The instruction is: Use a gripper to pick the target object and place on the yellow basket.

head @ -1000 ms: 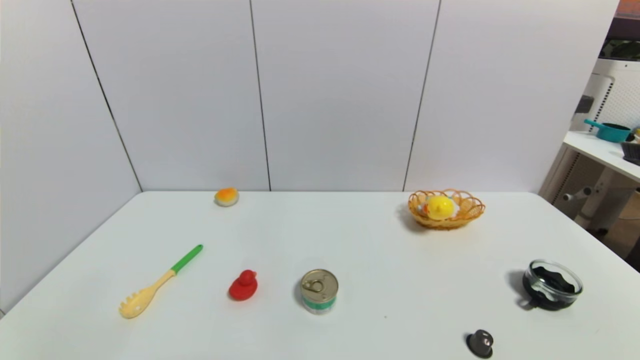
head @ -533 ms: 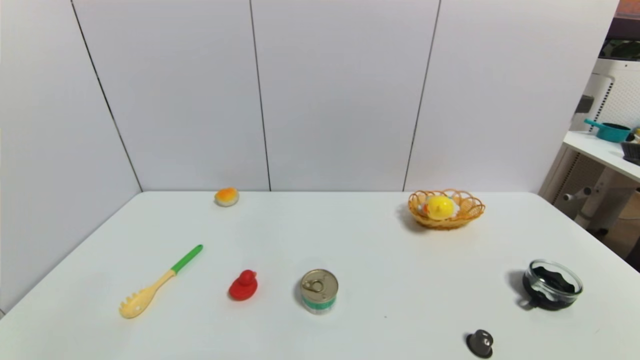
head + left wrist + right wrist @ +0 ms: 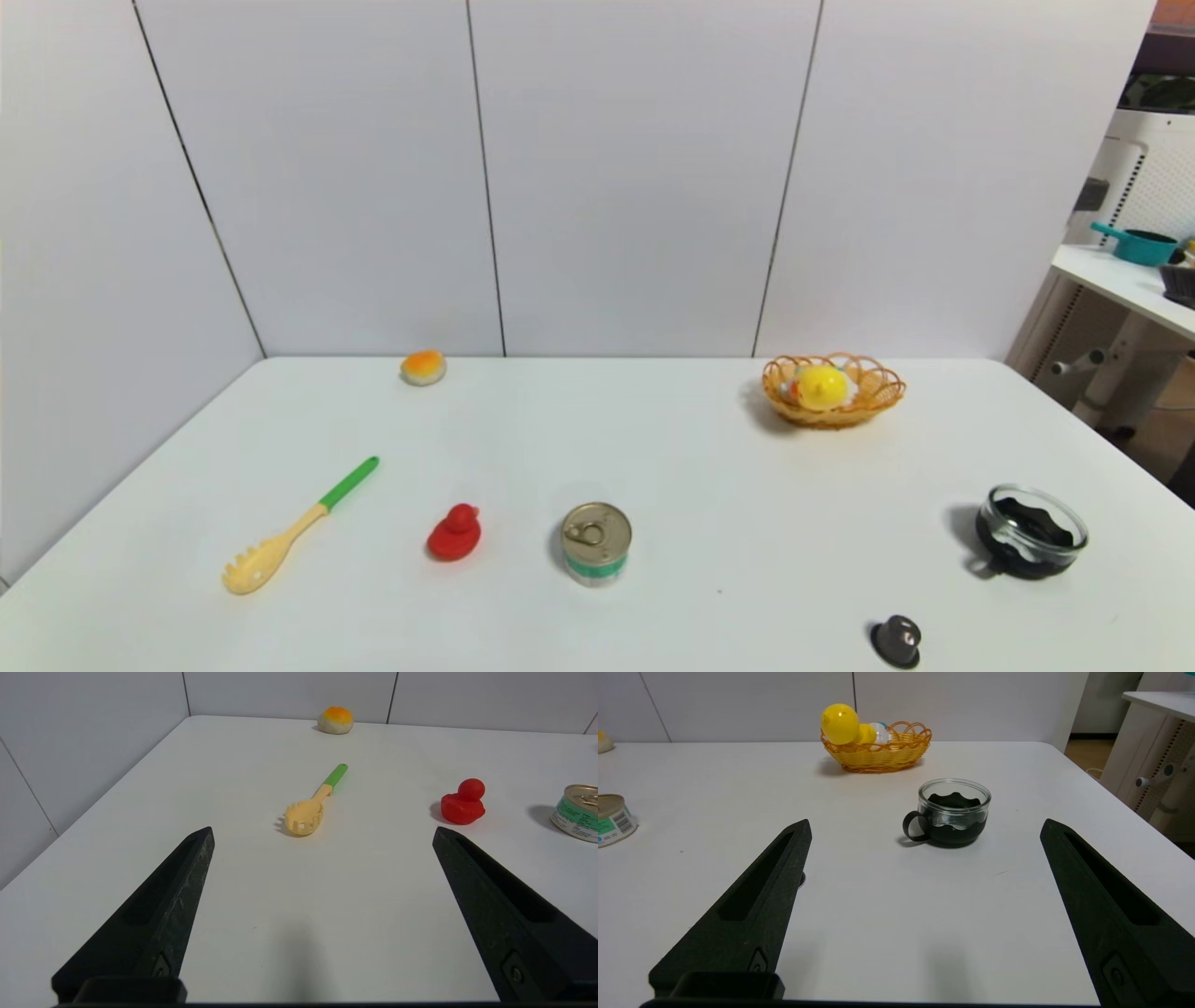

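You are looking at a white table point(image 3: 653, 467) with the yellow duckling point(image 3: 822, 386) sitting inside the yellow basket point(image 3: 878, 392), toward the far right of the table near the back wall. From the right wrist camera its round yellow head point(image 3: 839, 723) rises above the looped rim, and a bit of white and blue shows behind it in the basket point(image 3: 878, 758).

Your right gripper point(image 3: 924, 833) hangs back over the near edge of the table, pointing level across it. Its two black fingers point(image 3: 752, 914) stand wide apart with nothing between them. Ahead of it sits a glass cup point(image 3: 953, 812) with a dark liner and a black handle, well short of the basket.

Your left gripper point(image 3: 322, 835) is parked the same way on the left side, its fingers point(image 3: 159, 914) spread wide and holding nothing. In front of it lie a pasta spoon point(image 3: 310, 807) with a green handle and a red rubber duck point(image 3: 462, 802).

Neither gripper shows in the head view. There you can see a tin can point(image 3: 596, 543) beside the red duck, a small orange-topped bun point(image 3: 423, 367) near the back wall, and a dark round knob point(image 3: 898, 640) near the front edge, in front of the glass cup point(image 3: 1030, 532).
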Available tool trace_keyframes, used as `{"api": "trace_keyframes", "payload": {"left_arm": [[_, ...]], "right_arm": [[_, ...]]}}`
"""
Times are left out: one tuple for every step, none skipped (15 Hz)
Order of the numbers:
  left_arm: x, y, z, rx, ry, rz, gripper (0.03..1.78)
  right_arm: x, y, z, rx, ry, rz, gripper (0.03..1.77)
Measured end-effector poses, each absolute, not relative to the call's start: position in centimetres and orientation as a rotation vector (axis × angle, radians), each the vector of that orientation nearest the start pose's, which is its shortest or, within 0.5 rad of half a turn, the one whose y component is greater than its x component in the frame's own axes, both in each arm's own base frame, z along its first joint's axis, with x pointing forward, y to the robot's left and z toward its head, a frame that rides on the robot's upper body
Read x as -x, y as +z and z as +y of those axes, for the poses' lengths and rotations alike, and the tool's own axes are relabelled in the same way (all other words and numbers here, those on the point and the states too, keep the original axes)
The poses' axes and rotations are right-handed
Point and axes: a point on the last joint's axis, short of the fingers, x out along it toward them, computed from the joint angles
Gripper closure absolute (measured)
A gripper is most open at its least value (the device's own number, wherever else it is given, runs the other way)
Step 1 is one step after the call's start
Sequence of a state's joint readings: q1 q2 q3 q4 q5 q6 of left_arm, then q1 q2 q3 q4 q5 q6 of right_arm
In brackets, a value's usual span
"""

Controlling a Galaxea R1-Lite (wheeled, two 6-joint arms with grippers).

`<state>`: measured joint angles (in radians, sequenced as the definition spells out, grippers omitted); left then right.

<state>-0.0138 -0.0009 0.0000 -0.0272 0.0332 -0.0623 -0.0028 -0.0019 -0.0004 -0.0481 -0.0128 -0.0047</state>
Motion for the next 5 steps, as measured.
{"api": "trace_keyframes", "payload": {"left_arm": [[2.29, 7.83, 0.11, 0.063, 0.019, -0.029, 0.12], [2.29, 7.83, 0.11, 0.063, 0.019, -0.029, 0.12], [2.29, 7.83, 0.11, 0.063, 0.02, -0.029, 0.12], [2.29, 7.83, 0.11, 0.063, 0.02, -0.029, 0.12], [2.29, 7.82, 0.11, 0.063, 0.019, -0.028, 0.12]], "right_arm": [[2.31, 8.04, -0.02, 0.005, -0.016, -0.05, 0.11], [2.31, 8.03, -0.02, 0.009, -0.016, -0.05, 0.11], [2.31, 8.04, -0.02, 0.011, -0.015, -0.05, 0.11], [2.31, 8.04, -0.02, 0.01, -0.015, -0.05, 0.11], [2.31, 8.04, -0.02, 0.006, -0.016, -0.05, 0.11]]}}
